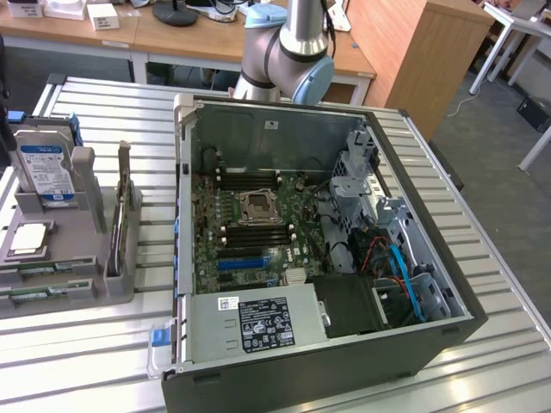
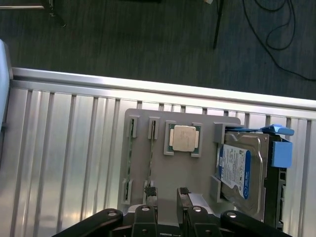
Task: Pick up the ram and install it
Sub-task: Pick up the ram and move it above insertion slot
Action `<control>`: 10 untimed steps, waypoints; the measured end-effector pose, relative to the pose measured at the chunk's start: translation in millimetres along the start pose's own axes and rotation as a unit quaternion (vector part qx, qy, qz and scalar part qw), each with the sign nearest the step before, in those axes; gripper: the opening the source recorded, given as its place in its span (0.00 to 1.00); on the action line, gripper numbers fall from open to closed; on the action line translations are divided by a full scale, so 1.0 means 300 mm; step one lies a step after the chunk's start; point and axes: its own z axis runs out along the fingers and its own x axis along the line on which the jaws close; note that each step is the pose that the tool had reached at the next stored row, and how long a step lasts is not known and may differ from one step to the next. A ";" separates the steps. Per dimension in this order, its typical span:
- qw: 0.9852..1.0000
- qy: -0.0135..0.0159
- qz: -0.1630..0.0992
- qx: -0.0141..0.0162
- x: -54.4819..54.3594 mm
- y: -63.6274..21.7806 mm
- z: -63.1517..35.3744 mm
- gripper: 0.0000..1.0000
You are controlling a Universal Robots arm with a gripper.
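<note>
On the grey tray, two thin green sticks stand on edge; the ram nearer the gripper is untouched.
Fingers are apart and empty, hovering above that stick's end. With its twin just beside and the CPU chip on the other side, a finger descending off-line could strike the board's edge or grip it tilted.

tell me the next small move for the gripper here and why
Probably shift the gripper sideways until its open jaws straddle the nearer ram stick. The gap now appears to sit over bare holder, between that stick and the CPU, with nothing held.
</note>
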 end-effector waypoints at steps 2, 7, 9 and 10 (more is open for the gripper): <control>1.000 0.000 0.000 0.000 0.000 0.000 0.010 0.30; 1.000 0.000 0.000 0.000 0.001 -0.002 0.038 0.30; 1.000 0.000 0.000 0.000 0.001 -0.002 0.049 0.30; 1.000 0.000 0.000 0.000 0.001 -0.002 0.055 0.30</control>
